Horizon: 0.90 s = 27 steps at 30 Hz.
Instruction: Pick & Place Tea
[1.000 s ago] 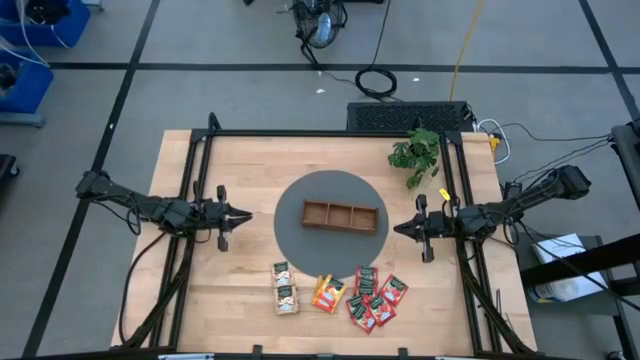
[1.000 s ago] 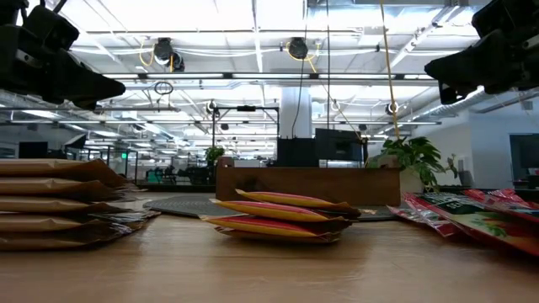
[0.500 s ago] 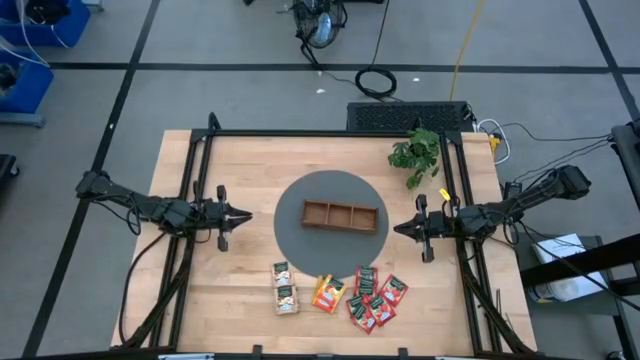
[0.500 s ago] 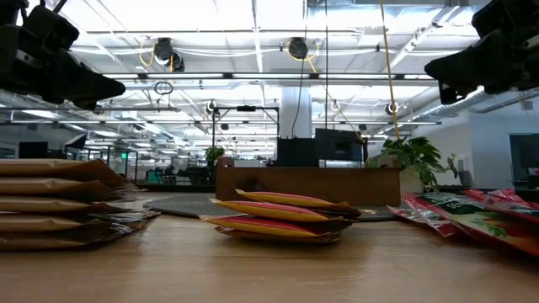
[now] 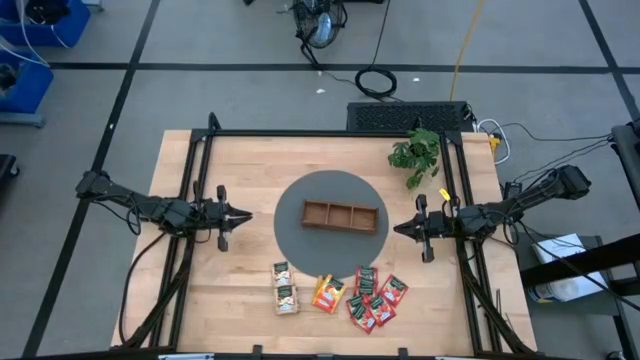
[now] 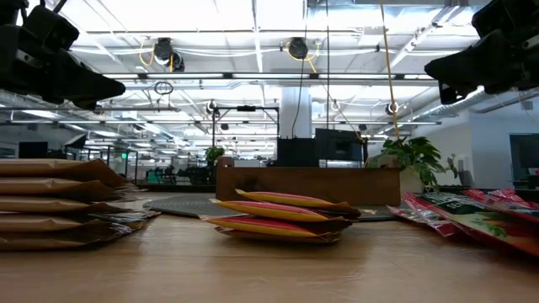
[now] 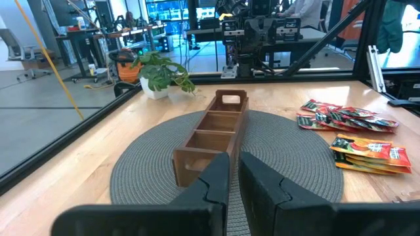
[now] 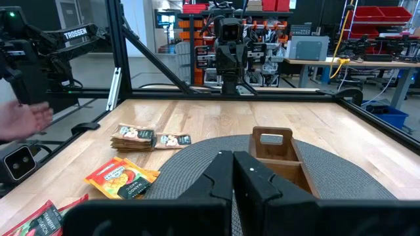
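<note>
High view matches the earlier frame: nothing has moved. Left gripper and right gripper hover either side of the tray, fingers together, empty. Tea sachets lie along the wooden table's near edge; a plant stands behind.

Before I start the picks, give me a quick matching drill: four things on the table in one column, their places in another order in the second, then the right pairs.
Things:
1. wooden tray
2. cream sachets
3. red sachets
4. potted plant

Places, as seen in the high view:
A. at the table's far edge, on the right arm's side
B. in the near row, nearest the left arm's side
C. in the middle of the round grey mat
D. in the near row, nearest the right arm's side

Pairs: 1-C, 2-B, 3-D, 4-A
</note>
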Tool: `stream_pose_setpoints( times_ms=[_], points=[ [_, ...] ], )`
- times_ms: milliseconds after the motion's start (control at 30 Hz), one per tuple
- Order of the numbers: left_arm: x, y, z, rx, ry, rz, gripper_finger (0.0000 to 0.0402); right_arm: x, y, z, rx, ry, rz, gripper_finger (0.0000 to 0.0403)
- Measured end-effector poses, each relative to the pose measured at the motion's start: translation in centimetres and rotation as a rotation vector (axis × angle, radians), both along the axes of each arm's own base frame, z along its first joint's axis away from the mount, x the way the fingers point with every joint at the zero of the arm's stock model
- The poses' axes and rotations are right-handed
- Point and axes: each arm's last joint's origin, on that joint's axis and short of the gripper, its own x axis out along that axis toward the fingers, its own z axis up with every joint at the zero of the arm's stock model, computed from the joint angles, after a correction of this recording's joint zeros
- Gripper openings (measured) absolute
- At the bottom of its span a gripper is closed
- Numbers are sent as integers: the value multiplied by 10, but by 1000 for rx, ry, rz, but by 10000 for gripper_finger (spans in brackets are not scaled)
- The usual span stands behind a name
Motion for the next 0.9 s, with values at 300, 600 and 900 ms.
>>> stream_pose_setpoints(
  times_ms=[300, 600, 900],
  points=[
    [0, 0, 2, -8, -26, 1, 35, 0, 0, 0, 0, 0, 0, 0],
    [0, 0, 22, -158, -233, 1, 35, 0, 0, 0, 0, 0, 0, 0],
    [-2, -4, 36, -185, -362, -184, 35, 0, 0, 0, 0, 0, 0, 0]
  ],
)
